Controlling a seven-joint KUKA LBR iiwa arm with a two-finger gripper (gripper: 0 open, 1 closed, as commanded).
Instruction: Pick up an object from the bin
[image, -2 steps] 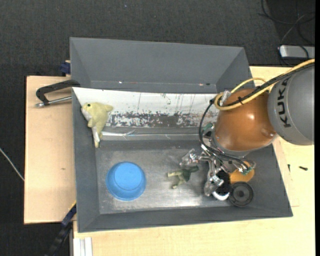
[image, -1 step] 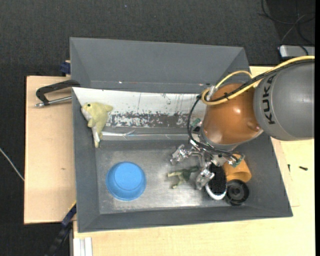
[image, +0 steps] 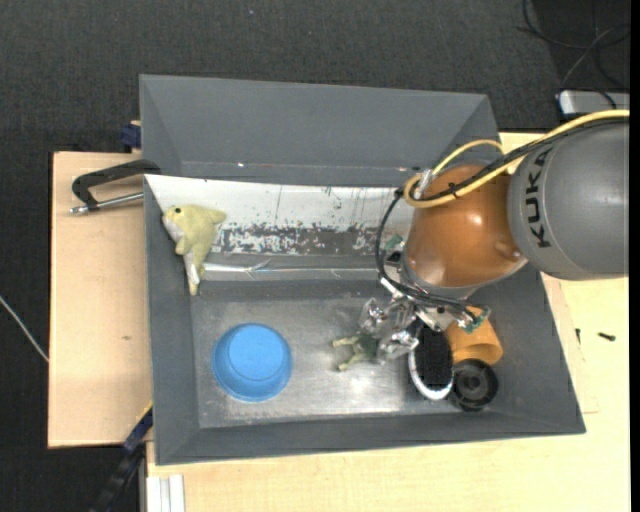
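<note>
My gripper (image: 388, 328) hangs low over the middle right of the bin floor, under the orange wrist cover. A small green toy figure (image: 353, 350) lies right at its lower left, touching or partly under the metal tip. Just to the right lies a black oval brush with a white rim (image: 432, 364). Beside the brush are an orange cup on its side (image: 478, 343) and a black round cap (image: 474, 386).
A blue round bowl (image: 252, 361) sits upside down at the front left of the floor. A pale yellow plush toy (image: 193, 240) leans on the back left wall. The arm and its cables cover the bin's right back corner.
</note>
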